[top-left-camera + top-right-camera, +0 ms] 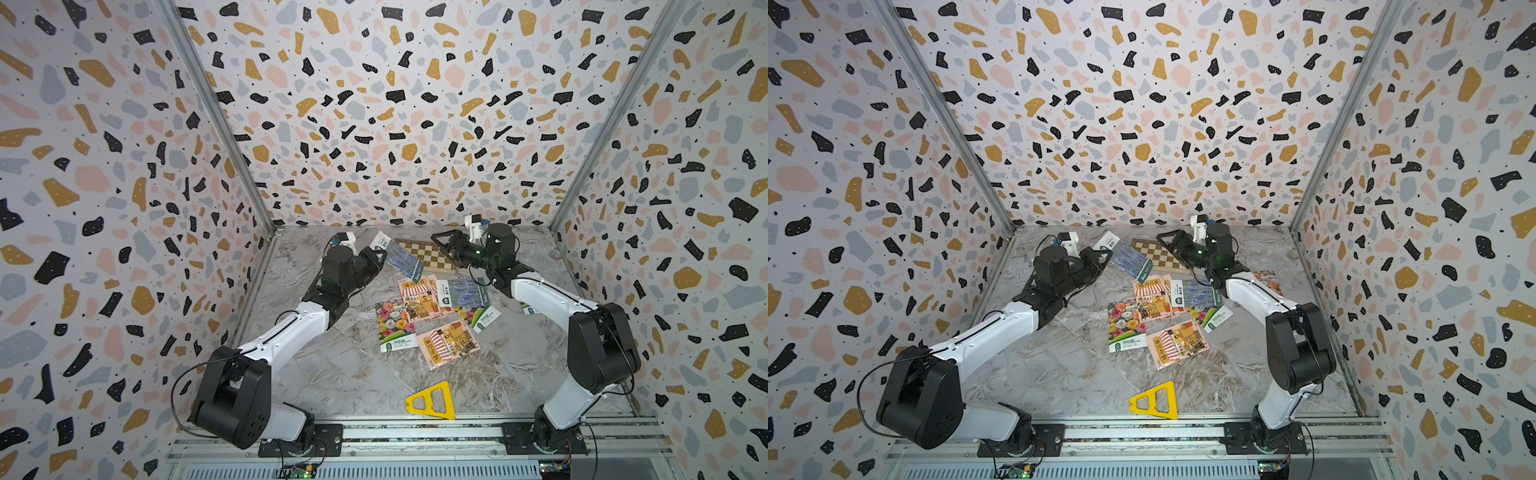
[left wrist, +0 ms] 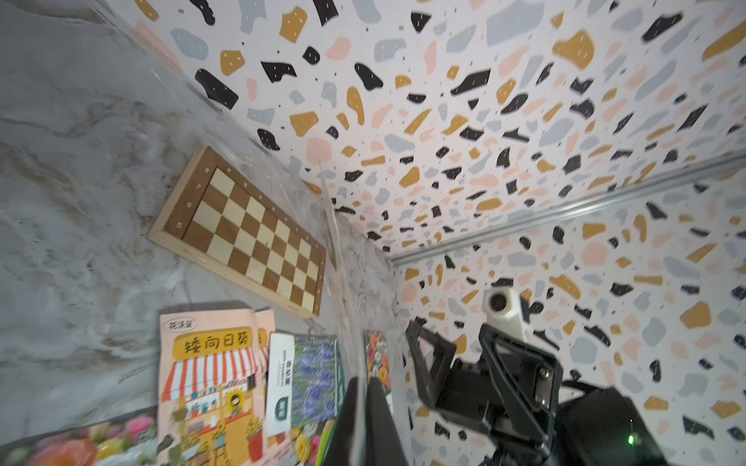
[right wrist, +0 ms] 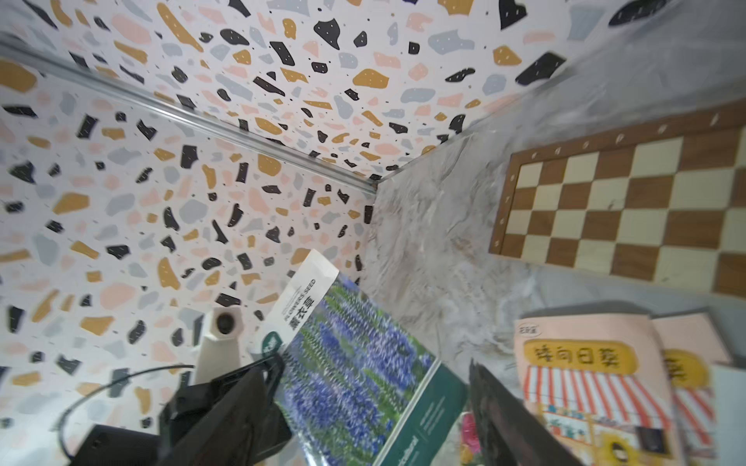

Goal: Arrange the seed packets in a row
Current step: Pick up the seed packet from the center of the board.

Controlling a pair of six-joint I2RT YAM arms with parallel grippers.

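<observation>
Purple lavender pkt [image 1: 401,258] clamped in L pincer [image 1: 381,255] — R pincer [image 1: 441,251] nearby, agape.

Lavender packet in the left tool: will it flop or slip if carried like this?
Probably fairly stiff: pinched at one edge by the left tool, the lavender packet juts out almost flat. Likely light, since that edge pinch carries it. Its glossy face could be slippery.

**Off-task inventory**

We record a brown-and-cream chessboard [image 1: 428,253] lying flat close by the right claw [image 1: 441,251]; a yellow plastic triangle [image 1: 432,401] well apart from that claw, toward the near table edge; a grey marbled tabletop [image 1: 332,374]; terrazzo-patterned walls [image 1: 374,104].
</observation>
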